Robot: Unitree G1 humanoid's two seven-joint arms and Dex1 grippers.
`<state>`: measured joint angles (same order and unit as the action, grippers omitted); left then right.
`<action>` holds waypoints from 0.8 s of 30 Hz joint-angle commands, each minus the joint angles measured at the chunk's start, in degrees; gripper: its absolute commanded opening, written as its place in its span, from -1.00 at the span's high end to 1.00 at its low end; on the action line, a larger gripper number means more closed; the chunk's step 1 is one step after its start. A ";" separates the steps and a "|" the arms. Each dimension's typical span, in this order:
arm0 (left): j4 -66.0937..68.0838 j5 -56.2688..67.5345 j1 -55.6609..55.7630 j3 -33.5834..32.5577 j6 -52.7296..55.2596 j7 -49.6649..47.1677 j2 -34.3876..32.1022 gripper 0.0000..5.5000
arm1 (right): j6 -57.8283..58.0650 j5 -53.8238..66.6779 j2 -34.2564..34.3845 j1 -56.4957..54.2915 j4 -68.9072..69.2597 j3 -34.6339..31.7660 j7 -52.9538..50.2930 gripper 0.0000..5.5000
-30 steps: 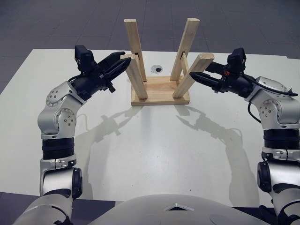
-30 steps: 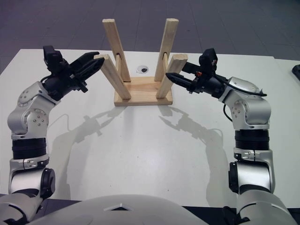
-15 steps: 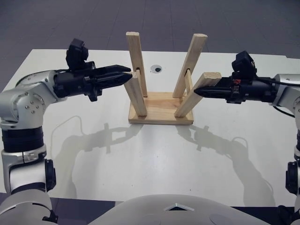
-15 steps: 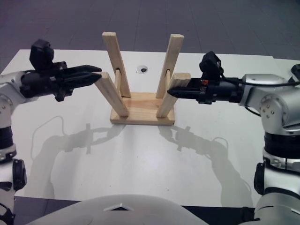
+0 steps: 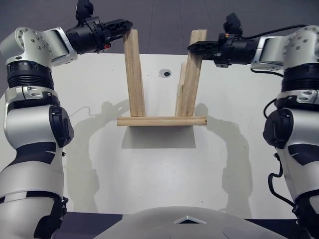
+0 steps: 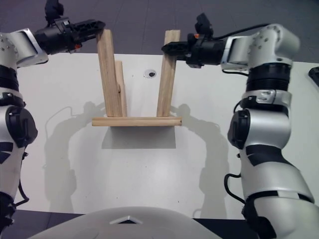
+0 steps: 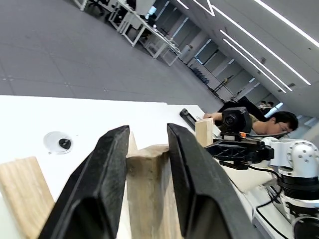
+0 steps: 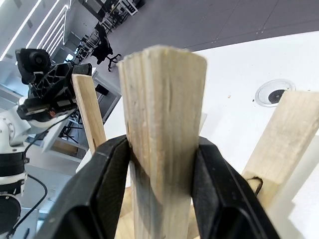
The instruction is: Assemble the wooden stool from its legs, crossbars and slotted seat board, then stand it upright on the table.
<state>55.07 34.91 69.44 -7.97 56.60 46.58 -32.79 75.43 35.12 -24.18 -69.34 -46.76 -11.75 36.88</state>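
White desk (image 5: 159, 174) spreads across the head views, with dark tiled floor beyond its far edge. On it, about midway between the left and right edges and nearer the far edge than the near one, is the wooden stool (image 5: 162, 99), upside down with its legs pointing up. Its slotted seat board (image 5: 162, 121) shows edge-on as a thin level strip, and its shadow lies on the desk just in front of it. Whether the board touches the desk I cannot tell.

Two legs stand out in front. The left leg (image 5: 133, 74) rises nearly upright from the board, and the right leg (image 5: 192, 74) does the same on the other side. A further leg (image 6: 119, 84) shows close behind the left one in the right eye view.

Both arms are held high, coming in from the desk's left and right sides. The left tool (image 5: 124, 23) is closed on the top end of the left leg. In the left wrist view its two black fingers (image 7: 109, 164) press on either side of the wood. The right tool (image 5: 192, 47) likewise clamps the top of the right leg, and in the right wrist view its fingers (image 8: 112, 174) grip both faces.

A round cable port (image 5: 163, 73) sits in the desk between the legs, towards the far edge. A small black object (image 6: 314, 73) lies at the desk's right edge, well apart from the stool.
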 commanded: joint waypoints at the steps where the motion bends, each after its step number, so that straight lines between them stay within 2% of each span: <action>1: 8.34 -7.23 -2.35 6.99 -2.20 3.63 13.23 0.45 | -13.34 -6.60 9.92 -5.18 -14.00 1.06 -8.67 0.17; 7: 13.46 -12.55 -4.49 4.80 -16.10 3.46 12.48 0.10 | -18.46 -9.62 10.64 -4.79 -20.32 -0.18 -6.39 -0.16; 13: 13.18 -14.57 -6.00 1.49 -29.50 0.27 12.23 -0.26 | -17.88 -9.90 7.32 -2.49 -18.30 -1.04 0.78 -0.50; 17: 7.05 -13.25 -8.50 -2.04 -39.85 -1.20 12.84 -0.51 | -16.97 -7.75 5.50 0.84 -12.58 -2.76 5.93 -0.73; 21: -2.17 -12.28 -13.04 -3.87 -45.59 -3.74 15.54 -0.76 | -17.93 -5.81 5.28 4.73 -7.19 -5.31 6.35 -0.96; 24: -8.35 -12.74 -16.90 -4.21 -48.67 -6.90 17.63 -0.92 | -18.51 -4.27 5.79 7.20 -3.09 -7.15 5.64 -0.96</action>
<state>50.88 22.49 55.51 -11.82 9.86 41.94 -16.68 57.48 29.63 -18.69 -64.00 -53.08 -17.62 43.20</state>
